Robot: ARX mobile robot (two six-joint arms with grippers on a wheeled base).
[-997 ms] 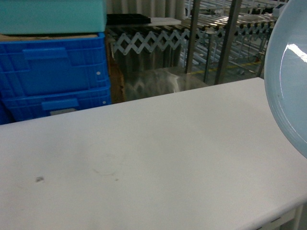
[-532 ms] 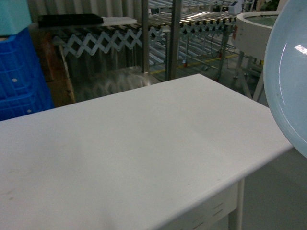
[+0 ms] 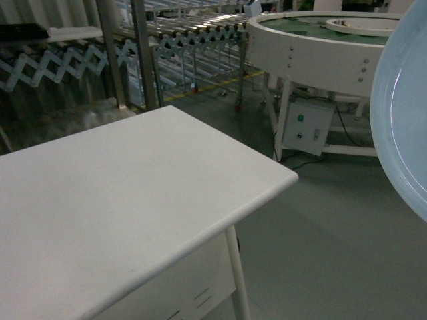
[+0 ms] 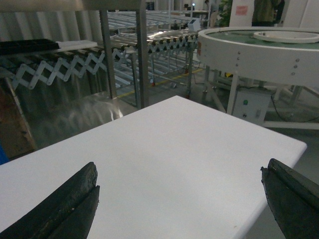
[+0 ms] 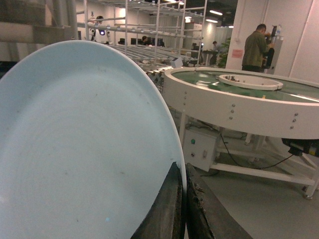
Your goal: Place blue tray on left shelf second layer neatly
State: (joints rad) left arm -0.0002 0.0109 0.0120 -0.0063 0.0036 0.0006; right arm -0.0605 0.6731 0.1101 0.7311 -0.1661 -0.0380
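Two claws showing, one on each arm. Right claw [image 5: 182, 199] pinching the rim of the blue tray [image 5: 84, 149], fingers [image 5: 167, 209] closed tight on either side of the thin edge, one dark pad against the inner face and the other behind it. Holding the tray up on edge, nearly upright, off every surface, hanging at the right border of the head view [image 3: 403, 113] with its hollow face turned toward the camera and a streak of light glinting on it. Filling most of the left half of the right wrist view.

Left claw [image 4: 179, 204] standing wide open and gripping nothing, its two dark fingers [image 4: 65, 206] spread to the bottom corners of the left wrist view, hovering above the white table [image 4: 174, 149].

Showing the table's corner [image 3: 283, 177] in the head view, with a pale leg beneath it. Standing beyond the table, well apart from the tray, a big white round conveyor [image 3: 313, 47] with a green top and a small white control box [image 3: 307, 127] under it. Running behind the table, a roller conveyor on folding scissor legs [image 4: 55, 69] and shiny steel posts [image 3: 143, 53]. Standing far back in the right wrist view, a person [image 5: 254, 47] in a green jacket.
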